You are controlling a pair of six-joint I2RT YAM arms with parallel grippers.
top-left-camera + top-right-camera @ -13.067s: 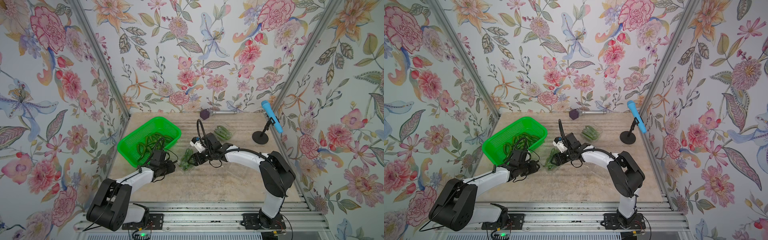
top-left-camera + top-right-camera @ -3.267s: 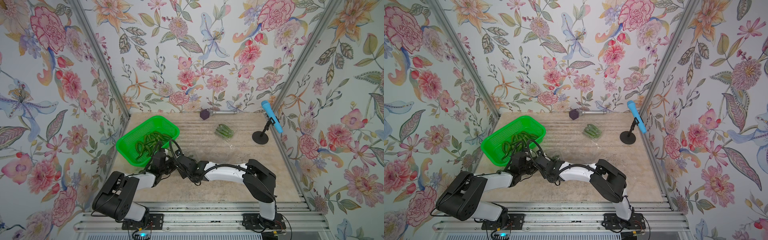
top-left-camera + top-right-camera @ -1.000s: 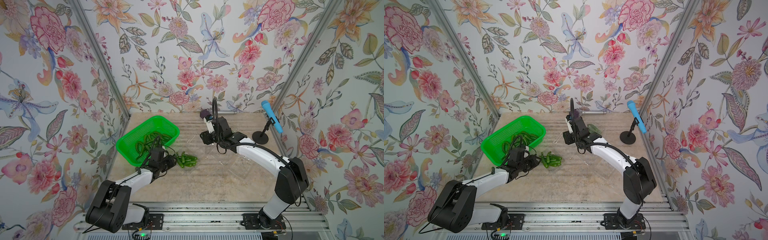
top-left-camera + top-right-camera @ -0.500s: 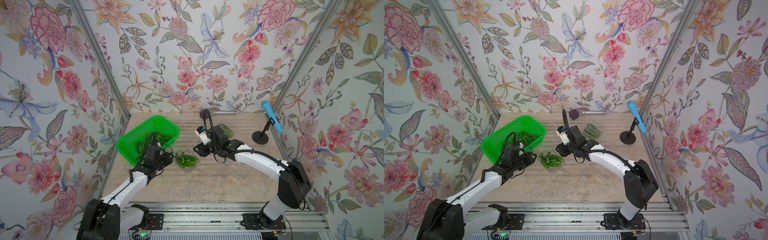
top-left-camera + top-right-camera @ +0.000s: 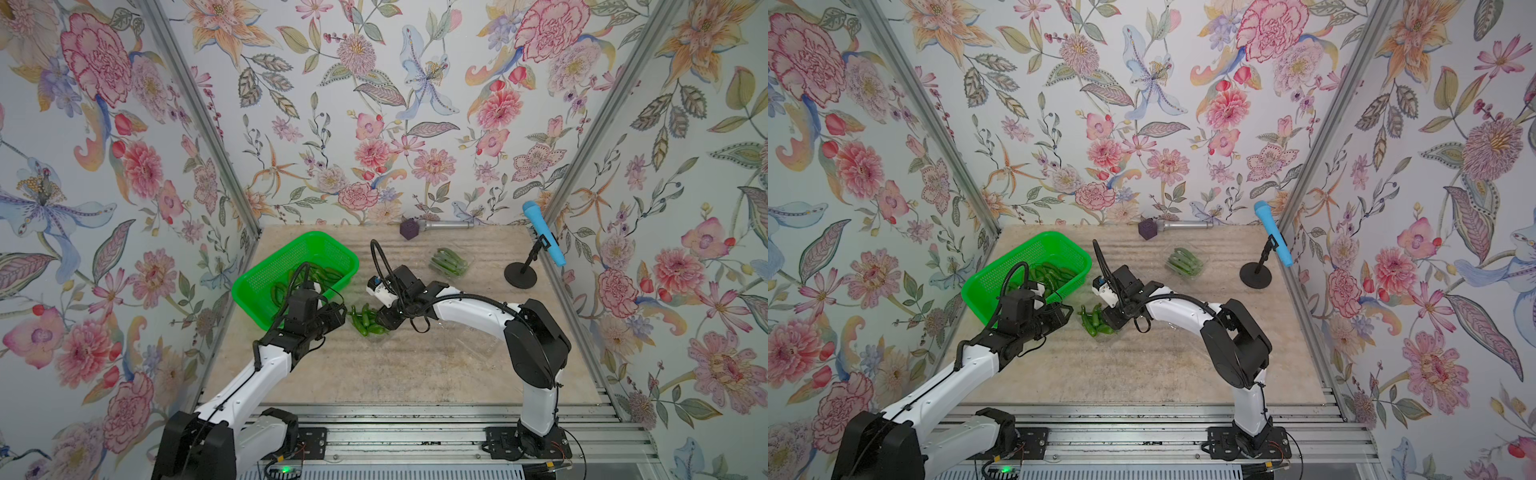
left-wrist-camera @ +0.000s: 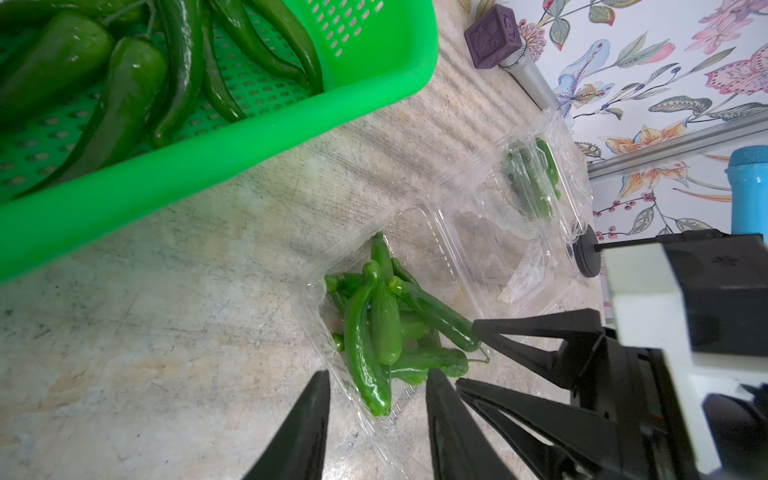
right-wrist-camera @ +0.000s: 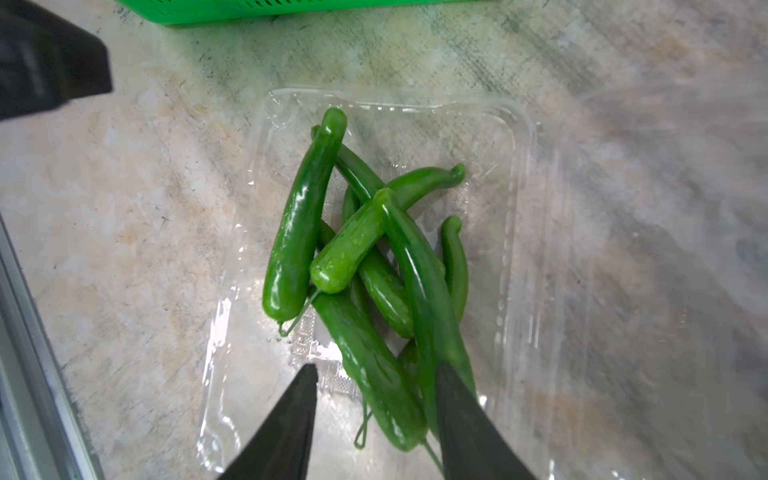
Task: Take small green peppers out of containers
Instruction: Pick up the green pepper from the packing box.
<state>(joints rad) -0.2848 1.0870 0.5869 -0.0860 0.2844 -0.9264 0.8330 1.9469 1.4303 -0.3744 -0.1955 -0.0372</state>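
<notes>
A pile of small green peppers (image 5: 368,325) (image 5: 1094,323) lies in an open clear container (image 7: 513,174) (image 6: 419,208) at the table's middle. My left gripper (image 5: 343,314) (image 6: 379,375) is at the pile's left side, open, its fingers well above the container's edge. My right gripper (image 5: 384,322) (image 7: 376,368) reaches in from the right, open, with its fingers still above the peppers. A second container (image 5: 449,262) (image 5: 1185,262), shut and full of peppers, sits at the back right.
A bright green basket (image 5: 249,286) (image 5: 976,291) holding longer green peppers stands just left of the pile. Clear empty containers (image 5: 478,343) lie right of the pile. A blue microphone on a black stand (image 5: 519,276) and a purple block (image 5: 409,228) are at the back.
My right arm swung from the back of the table forward and left to the pepper pile, its jaws narrowing. The left gripper rose away from the pile and opened a little.
</notes>
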